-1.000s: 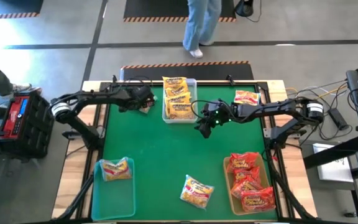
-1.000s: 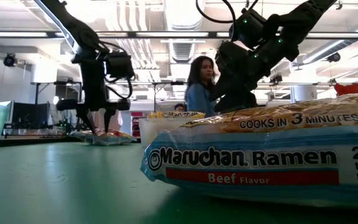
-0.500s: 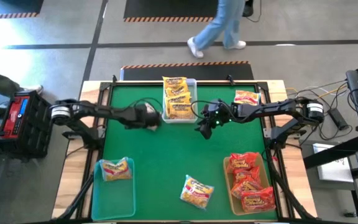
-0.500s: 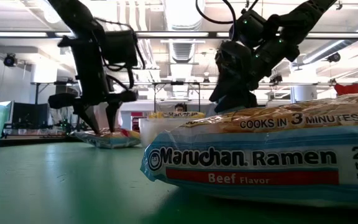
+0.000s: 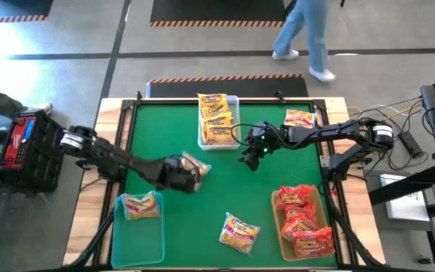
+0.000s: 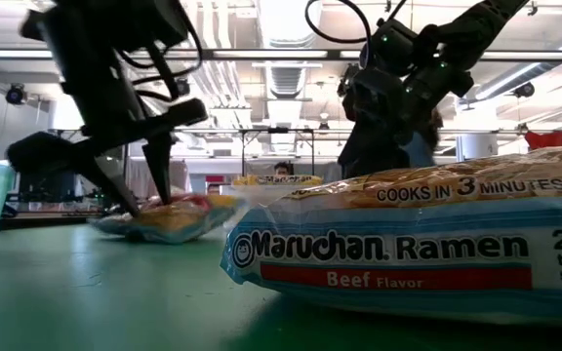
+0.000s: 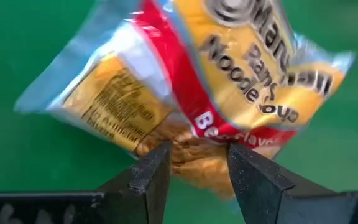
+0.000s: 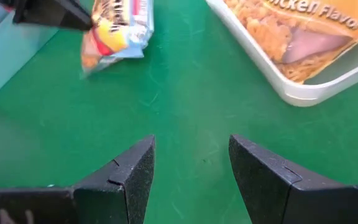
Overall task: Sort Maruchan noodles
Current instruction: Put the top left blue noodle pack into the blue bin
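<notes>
My left gripper [image 5: 189, 171] is over the middle of the green mat, left of centre, shut on a yellow and pale-blue Maruchan packet [image 5: 197, 162] with a red stripe [image 7: 185, 81]. In the low view the packet [image 6: 169, 218] is down at mat level. Whether it touches the mat, I cannot tell. My right gripper [image 5: 248, 158] hangs open over bare mat [image 8: 191, 112] near the white bin [image 5: 234, 113] of yellow-orange packets. Another yellow and pale-blue packet [image 5: 239, 231] lies flat near the front edge. My left gripper pinches the packet between its two fingers at one edge [image 7: 194, 149], where the wrapper is bunched over the noodle block. The fingers [image 6: 159, 180] come steeply from above. The rest of the packet spreads out beyond the fingertips, tilted.
A teal bin [image 5: 119, 234] at the front left holds one yellow and pale-blue packet [image 5: 140, 205]. A tan bin [image 5: 276, 227] at the front right holds red packets. One yellow and red packet [image 5: 300, 117] lies at the far right. A person walks beyond the table's far edge.
My left gripper has swung from beside the white bin at the far left toward the near edge, turning as it went. The packet stayed in its fingers, low over the mat. The person behind the table has walked to the right.
</notes>
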Robot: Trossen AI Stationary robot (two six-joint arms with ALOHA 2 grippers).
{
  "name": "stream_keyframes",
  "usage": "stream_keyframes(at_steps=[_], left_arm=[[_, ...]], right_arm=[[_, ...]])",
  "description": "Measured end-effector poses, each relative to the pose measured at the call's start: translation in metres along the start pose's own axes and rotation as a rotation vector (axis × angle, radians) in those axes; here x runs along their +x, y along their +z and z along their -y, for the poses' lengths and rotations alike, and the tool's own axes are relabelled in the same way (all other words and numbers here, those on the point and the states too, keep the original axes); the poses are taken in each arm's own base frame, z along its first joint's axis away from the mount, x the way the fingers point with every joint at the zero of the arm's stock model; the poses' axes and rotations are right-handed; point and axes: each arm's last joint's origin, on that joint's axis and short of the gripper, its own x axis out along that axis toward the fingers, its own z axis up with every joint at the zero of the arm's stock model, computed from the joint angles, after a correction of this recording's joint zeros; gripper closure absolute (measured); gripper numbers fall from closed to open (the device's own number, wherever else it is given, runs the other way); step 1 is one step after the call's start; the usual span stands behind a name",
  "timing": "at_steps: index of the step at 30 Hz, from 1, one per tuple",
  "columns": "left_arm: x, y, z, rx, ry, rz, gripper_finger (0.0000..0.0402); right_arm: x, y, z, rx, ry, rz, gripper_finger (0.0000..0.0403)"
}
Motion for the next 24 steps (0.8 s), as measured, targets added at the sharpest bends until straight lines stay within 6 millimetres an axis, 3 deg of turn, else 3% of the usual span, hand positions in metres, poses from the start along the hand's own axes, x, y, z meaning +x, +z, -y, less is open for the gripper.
stream_keyframes(at_steps=[6,13,24], left_arm=[[-0.01,-0.025,0.004,-0.105,-0.189,0.034,0.0261],[-0.017,-0.035,0.015,-0.116,-0.279,0.041,0.0261],[0.012,-0.042,0.017,-0.171,-0.202,0.071,0.0261]], right_arm=[[0.001,-0.001,-0.006,-0.002,0.097,-0.023,0.0209],[0.003,0.0,-0.022,-0.017,0.189,0.009,0.0209],[0.003,0.007,-0.032,0.006,0.249,0.089,0.0209]])
